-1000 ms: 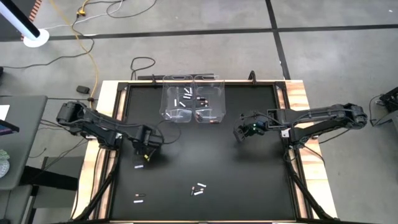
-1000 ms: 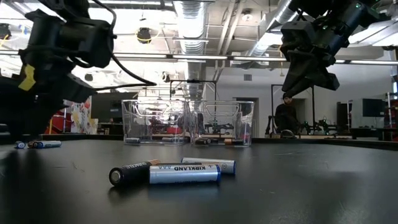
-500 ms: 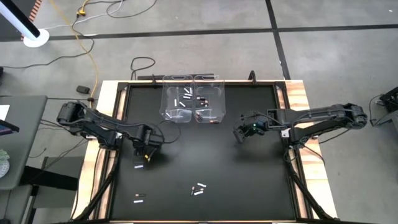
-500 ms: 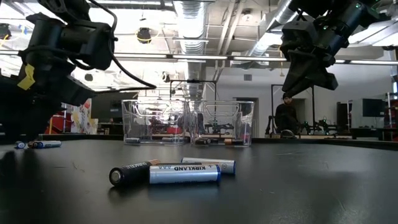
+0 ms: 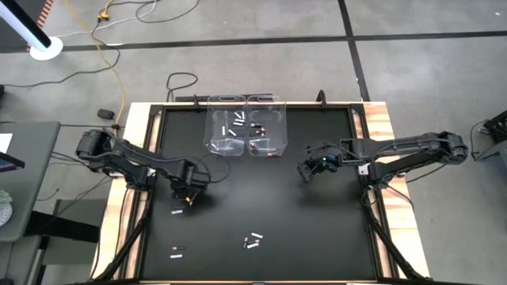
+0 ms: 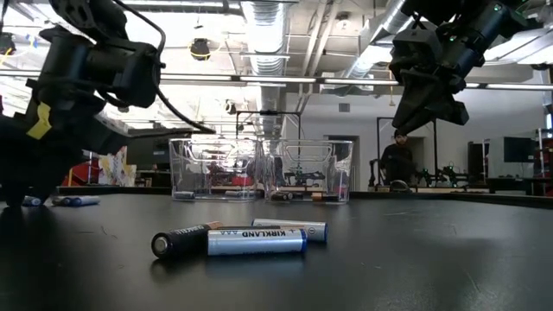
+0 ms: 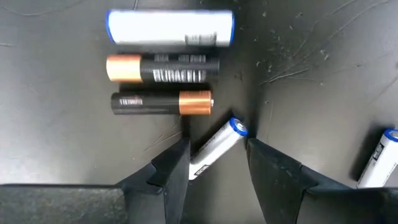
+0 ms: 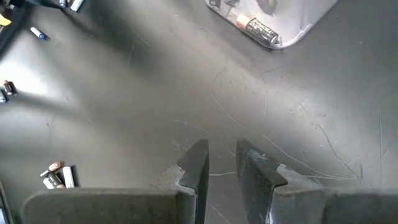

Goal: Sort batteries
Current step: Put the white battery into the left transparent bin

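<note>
— Down low, left gripper (image 7: 214, 163) spread around a slanted white battery (image 7: 217, 145), presumably to pinch it alone, clear of three neighbours (image 7: 163, 78).

— Farther off: right gripper (image 8: 219, 163) hovering, empty, narrowly parted, near bins (image 5: 245, 127).

The black matt table top (image 8: 155, 93) is finely scratched and dusty. Two clear, glossy plastic bins (image 6: 259, 170) reflect the ceiling lights. The slim cylindrical batteries (image 7: 171, 28) have smooth wrappers, white or black, the black ones with shiny copper-coloured ends. Bare pale wood (image 5: 380, 127) edges the table.
</note>
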{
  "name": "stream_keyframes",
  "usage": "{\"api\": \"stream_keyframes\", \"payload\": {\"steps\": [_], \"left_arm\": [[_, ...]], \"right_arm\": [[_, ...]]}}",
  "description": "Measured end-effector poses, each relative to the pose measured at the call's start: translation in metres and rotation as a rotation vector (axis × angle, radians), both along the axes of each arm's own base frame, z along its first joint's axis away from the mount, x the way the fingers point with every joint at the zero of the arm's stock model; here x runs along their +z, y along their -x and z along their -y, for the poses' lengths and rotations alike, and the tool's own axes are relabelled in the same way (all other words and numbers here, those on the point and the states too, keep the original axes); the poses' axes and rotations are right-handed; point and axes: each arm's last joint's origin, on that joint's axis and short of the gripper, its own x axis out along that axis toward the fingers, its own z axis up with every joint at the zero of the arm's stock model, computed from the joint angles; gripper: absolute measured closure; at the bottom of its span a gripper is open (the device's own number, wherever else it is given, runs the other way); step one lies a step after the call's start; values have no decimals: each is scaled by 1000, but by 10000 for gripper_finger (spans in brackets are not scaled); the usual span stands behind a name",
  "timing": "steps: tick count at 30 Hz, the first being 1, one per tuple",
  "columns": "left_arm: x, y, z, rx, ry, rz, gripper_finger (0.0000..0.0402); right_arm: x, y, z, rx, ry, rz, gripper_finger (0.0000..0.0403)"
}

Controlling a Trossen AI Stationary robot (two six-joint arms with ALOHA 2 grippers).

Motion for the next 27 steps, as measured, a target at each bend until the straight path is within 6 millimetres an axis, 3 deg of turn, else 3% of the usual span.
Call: {"api": "stream_keyframes", "payload": {"steps": [5,10,15,23,27], "left_arm": [[-14,-4,1,21,-8,-84,246],[-16,-5,1,37,-15,-86,251],[-8,-5,0,35,-38,-41,289],[-5,-4,0,81,-51,-37,382],[-5,-3,0,140,-63,-40,385]], "right_arm": [[0,0,0,1,0,-4,305],[0,1,0,1,-1,-7,305],[0,1,0,5,3,-8,305],[0,1,0,27,20,-11,305],[0,1,0,41,32,-13,305]]}}
